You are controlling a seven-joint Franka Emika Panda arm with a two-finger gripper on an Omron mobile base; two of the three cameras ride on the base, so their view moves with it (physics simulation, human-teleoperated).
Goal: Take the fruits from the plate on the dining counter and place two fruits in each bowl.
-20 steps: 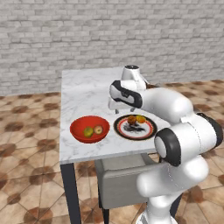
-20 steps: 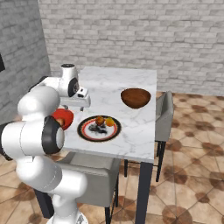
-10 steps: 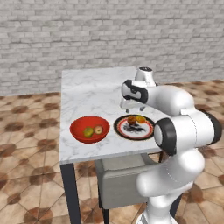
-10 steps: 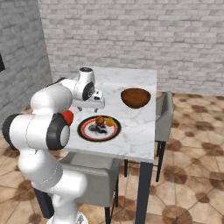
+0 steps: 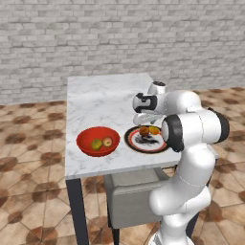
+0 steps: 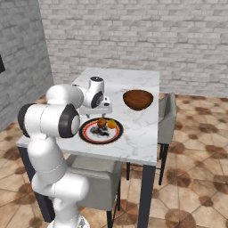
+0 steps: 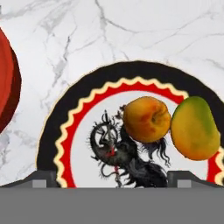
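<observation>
**Gripper over plate, next pick: orange fruit**

Red bowl point(image 5: 97, 141) holds two fruits, a yellow-green one point(image 5: 96, 143) and a red one point(image 5: 108, 141), so that bowl looks done. Brown bowl point(image 6: 138, 99) sits at the right edge of the counter point(image 5: 103, 103), and nothing shows inside it from this angle. Two fruits are left on the plate point(image 7: 61, 131): an orange fruit point(image 7: 146, 119) and a yellow-green mango-like fruit point(image 7: 195, 127), touching each other on the plate's right half in the hand view.

The gripper point(image 5: 141, 116) hangs well above the middle of the plate. Fingers point(image 7: 40, 178) sit wide apart at the bottom corners of the hand view, nothing between them.

Doing the step well, as a judgement:
- Orange fruit is closer to the centre line, so it is the sensible target, but it sits right of centre. The arm should shift toward it before descending.
- The fruits touch (little room for a finger between them). The closing axis should run so neither finger drops into the contact point, otherwise the mango-like one gets knocked off the plate.
- Round fruit rolls: the fingers should close at its widest part, low enough to grip below the crown.
- It should lift straight up, then carry across to the brown bowl, well apart from the plate.
</observation>
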